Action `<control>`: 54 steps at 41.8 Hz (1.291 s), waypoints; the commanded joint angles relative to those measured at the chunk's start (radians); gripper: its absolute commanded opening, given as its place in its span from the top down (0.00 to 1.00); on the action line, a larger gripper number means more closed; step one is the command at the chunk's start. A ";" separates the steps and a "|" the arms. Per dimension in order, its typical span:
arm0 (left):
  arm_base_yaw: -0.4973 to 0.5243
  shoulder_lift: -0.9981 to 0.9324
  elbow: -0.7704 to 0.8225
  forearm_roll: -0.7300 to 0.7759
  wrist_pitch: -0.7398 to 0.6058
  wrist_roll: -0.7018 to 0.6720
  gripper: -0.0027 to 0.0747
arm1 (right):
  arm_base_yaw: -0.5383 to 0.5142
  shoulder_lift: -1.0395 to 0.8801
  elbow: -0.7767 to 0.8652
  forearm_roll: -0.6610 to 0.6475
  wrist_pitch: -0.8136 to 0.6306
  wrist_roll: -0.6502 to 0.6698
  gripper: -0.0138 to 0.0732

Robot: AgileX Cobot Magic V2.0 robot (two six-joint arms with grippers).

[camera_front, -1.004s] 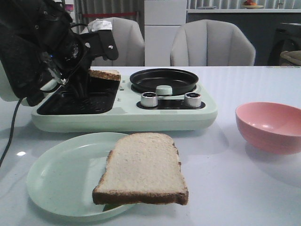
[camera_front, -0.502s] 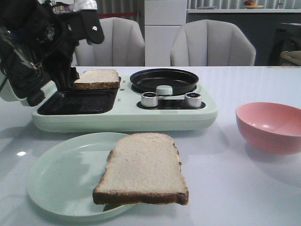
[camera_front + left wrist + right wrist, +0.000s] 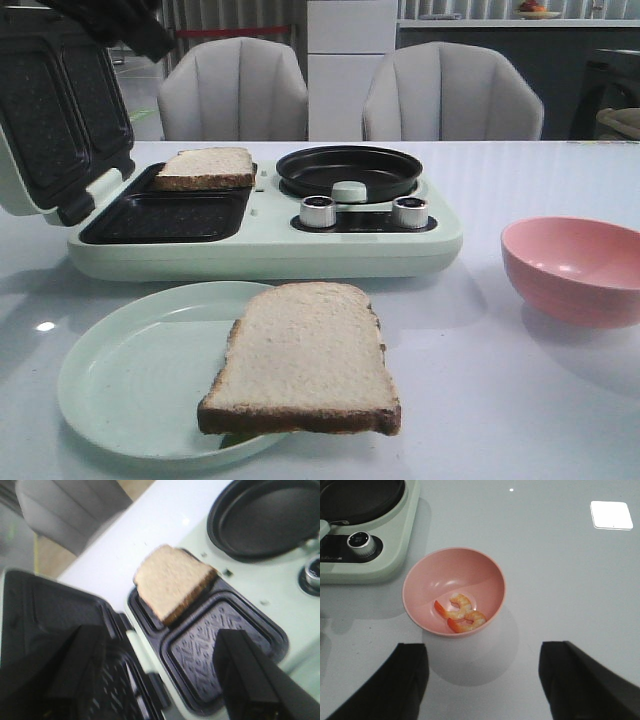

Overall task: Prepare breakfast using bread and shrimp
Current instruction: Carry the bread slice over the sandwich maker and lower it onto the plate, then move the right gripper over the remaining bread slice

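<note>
Left gripper [image 3: 160,680] hanging partly open, holding nothing, above the sandwich maker [image 3: 300,240]. One bread slice [image 3: 206,168] lying tilted across the maker's far grill well. Second bread slice [image 3: 303,357] resting on the green plate [image 3: 120,380], overhanging at 4 o'clock. Right gripper [image 3: 482,680] spread open, empty, beside the pink bowl [image 3: 420,587]. Two shrimp [image 3: 460,612] sitting inside it.

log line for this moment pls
left hand open, empty | bread on sandwich maker | right hand open beside shrimp
</note>
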 commanded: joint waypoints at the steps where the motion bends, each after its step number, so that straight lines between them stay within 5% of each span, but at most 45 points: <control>1: -0.020 -0.094 -0.023 -0.290 0.133 0.161 0.31 | -0.002 0.002 -0.033 -0.007 -0.071 -0.002 0.19; 7: -0.022 -0.187 -0.006 -0.518 0.234 0.273 0.31 | -0.002 0.002 -0.033 -0.007 -0.071 -0.002 0.19; 25: -0.022 -0.499 0.257 -0.921 0.165 0.402 0.31 | -0.002 0.002 -0.033 0.008 -0.078 -0.002 0.19; 31: -0.022 -0.604 0.311 -0.923 0.175 0.402 0.31 | 0.002 0.005 -0.034 0.147 -0.055 -0.016 0.19; 43: -0.022 -0.669 0.325 -0.908 0.167 0.402 0.31 | 0.160 0.175 -0.042 0.590 0.086 -0.276 0.19; 54: -0.022 -0.669 0.325 -0.908 0.166 0.402 0.31 | 0.393 0.424 -0.042 0.747 -0.058 -0.316 0.19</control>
